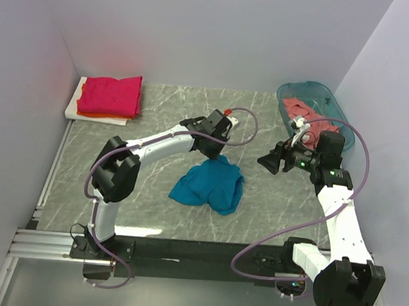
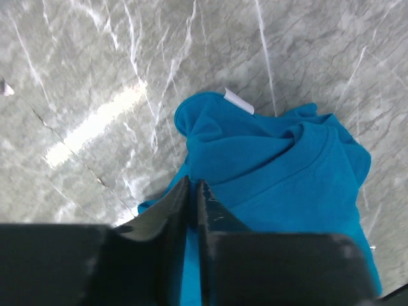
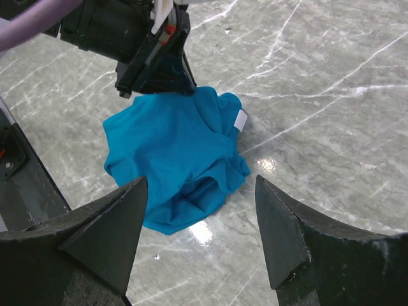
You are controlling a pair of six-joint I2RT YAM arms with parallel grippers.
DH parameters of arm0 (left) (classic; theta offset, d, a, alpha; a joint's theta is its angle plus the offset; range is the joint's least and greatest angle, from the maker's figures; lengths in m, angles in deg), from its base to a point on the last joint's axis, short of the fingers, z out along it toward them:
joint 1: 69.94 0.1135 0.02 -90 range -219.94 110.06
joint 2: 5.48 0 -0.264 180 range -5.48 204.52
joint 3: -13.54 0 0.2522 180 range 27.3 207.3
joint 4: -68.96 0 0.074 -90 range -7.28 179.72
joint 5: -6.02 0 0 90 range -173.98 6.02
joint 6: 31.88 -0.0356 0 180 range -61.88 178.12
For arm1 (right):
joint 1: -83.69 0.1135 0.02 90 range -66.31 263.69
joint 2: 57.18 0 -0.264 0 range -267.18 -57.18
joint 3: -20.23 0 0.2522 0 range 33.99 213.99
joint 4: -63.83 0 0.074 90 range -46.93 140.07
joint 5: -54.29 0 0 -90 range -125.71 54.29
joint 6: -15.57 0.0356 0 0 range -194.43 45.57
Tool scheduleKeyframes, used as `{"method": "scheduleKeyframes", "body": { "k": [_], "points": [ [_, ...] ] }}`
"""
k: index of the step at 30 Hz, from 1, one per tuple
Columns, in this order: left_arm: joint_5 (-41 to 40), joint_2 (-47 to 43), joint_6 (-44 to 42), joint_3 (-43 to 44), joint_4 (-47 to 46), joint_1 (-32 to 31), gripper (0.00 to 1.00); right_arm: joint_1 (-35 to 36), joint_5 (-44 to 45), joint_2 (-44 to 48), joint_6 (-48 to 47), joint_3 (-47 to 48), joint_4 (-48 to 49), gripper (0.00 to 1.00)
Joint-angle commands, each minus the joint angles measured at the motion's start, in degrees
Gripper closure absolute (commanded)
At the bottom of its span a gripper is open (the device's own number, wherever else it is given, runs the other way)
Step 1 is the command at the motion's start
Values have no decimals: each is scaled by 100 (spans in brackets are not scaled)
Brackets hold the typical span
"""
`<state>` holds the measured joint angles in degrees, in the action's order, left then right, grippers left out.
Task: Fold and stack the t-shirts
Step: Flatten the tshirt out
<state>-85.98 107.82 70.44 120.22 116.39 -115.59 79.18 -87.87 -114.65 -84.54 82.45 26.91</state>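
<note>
A teal-blue t-shirt (image 1: 209, 185) lies crumpled in the middle of the table; it also shows in the left wrist view (image 2: 280, 166) and the right wrist view (image 3: 172, 146). My left gripper (image 1: 215, 152) is shut on its far edge, fingers (image 2: 182, 197) pressed together with blue cloth between them. My right gripper (image 1: 269, 162) hangs open and empty to the right of the shirt, above the table (image 3: 201, 180). A folded magenta-red t-shirt (image 1: 111, 95) lies on an orange one (image 1: 102, 115) at the back left. A salmon-pink t-shirt (image 1: 300, 107) sits in the basket.
The translucent teal basket (image 1: 334, 104) stands at the back right, just behind my right arm. A folded white t-shirt at the bottom of the stack lies against the left wall. White walls enclose the marble table (image 1: 158, 114) on three sides.
</note>
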Motion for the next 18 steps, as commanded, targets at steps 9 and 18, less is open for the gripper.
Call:
{"method": "scheduleKeyframes", "body": {
  "k": [9,18],
  "points": [
    [-398,-1254,130,-247,-360,-146,99,-67,-22,26,-26,14,127,26],
    [41,-3269,456,-2093,-1792,-155,99,-59,-215,-246,-70,57,-4,26]
  ]
}}
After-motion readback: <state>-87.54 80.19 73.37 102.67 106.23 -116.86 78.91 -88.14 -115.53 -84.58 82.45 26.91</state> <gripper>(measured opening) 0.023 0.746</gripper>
